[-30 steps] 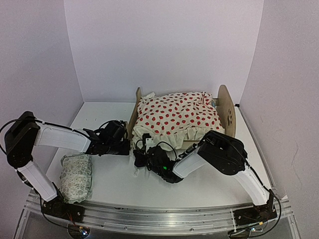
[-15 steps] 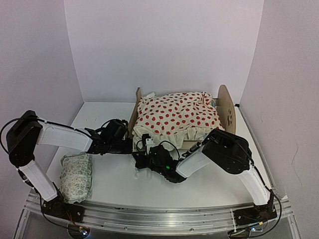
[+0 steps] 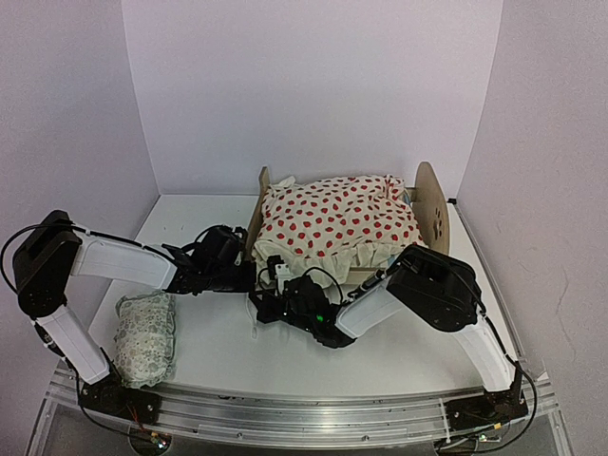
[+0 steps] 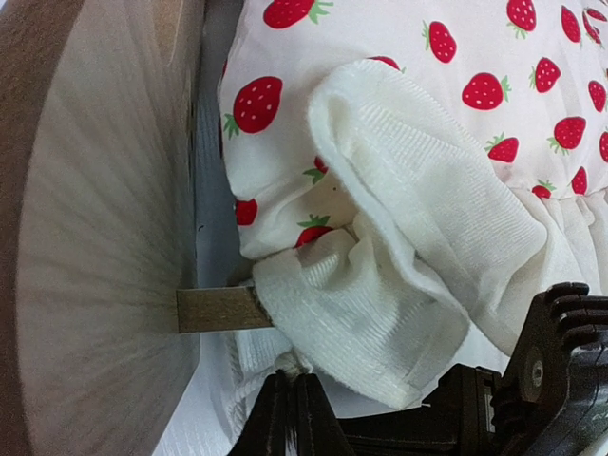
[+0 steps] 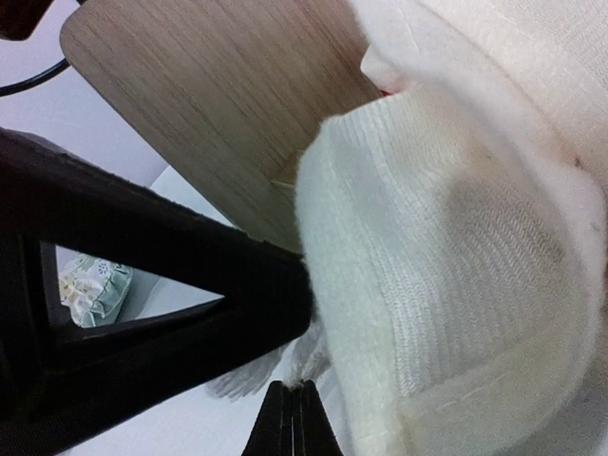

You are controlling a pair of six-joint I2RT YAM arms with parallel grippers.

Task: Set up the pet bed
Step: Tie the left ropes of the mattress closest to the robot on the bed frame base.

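The left gripper (image 4: 290, 418) and right gripper (image 5: 292, 418) were both closed at the near footboard corner of the pet bed (image 3: 432, 204), which stood just beyond them. They were perhaps working the knot of the white tie cord; the covering step looked almost done and the next move probably called for keeping at the cord at the same corner.

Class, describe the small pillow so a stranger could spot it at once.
On the white table, look to the near left corner, by the left arm's base. The small pale green-patterned pillow lies there, off the light plywood pet bed, unlike the cream strawberry-print blanket.
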